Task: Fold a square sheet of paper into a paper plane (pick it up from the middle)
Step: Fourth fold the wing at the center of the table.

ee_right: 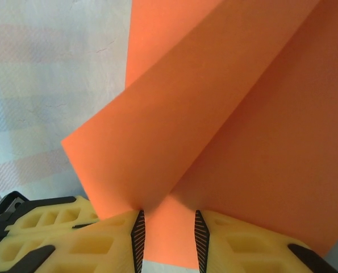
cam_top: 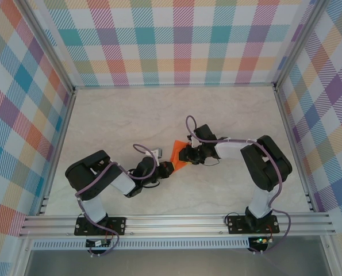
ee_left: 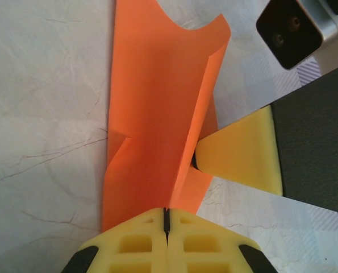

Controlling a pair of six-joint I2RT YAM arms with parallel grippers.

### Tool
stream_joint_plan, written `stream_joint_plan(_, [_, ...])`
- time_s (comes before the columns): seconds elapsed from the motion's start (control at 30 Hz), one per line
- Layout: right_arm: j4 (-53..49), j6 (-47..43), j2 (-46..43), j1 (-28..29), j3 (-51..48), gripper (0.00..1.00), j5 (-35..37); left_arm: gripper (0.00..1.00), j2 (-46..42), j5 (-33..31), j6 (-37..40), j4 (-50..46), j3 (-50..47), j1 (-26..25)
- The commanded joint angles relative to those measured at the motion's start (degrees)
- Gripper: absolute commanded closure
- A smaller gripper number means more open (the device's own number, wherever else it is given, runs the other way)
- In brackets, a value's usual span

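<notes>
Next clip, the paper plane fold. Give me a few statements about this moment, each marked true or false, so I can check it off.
1. The left gripper is shut on an edge of the orange paper. True.
2. The orange paper lies flat and unfolded on the table. False: it is creased lengthwise, with a flap standing up.
3. The right gripper has its jaws pressed fully together. False: a gap shows between them, with paper in it.
4. Both grippers meet at the paper near the table's middle. True.
</notes>
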Motion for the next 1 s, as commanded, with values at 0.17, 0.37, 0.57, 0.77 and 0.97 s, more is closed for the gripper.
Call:
stream_joint_plan(0.17, [-1.16, 1.78, 1.98, -0.28, 2.29, 0.63, -0.56, 1.00, 2.17, -0.85, -3.24, 1.31, -1.04, 1.04])
stream_joint_plan(0.37, [-4.56, 2.42, 3.05, -0.28, 3.59, 0.61, 1.51, 1.00, 2.12, -0.87, -3.89, 1.29, -1.39, 1.31])
stream_joint_plan(0.57, [-8.56, 2.68, 4.83, -0.16, 5.17, 0.60, 3.58, 0.92, 1.32, -0.55, -3.85, 0.27, -1.30, 1.38])
stream_joint_plan(0.77, [-11.87, 3.04, 6.30, -0.16, 6.76, 0.57, 5.48, 0.75, -3.03, -0.68, -2.10, -5.72, -0.87, 1.39])
stream_joint_plan(0.97, [-14.44, 3.65, 7.56, -0.06, 7.92, 0.55, 7.41, 0.66, -7.45, -1.90, -0.77, -12.24, -0.68, 1.63])
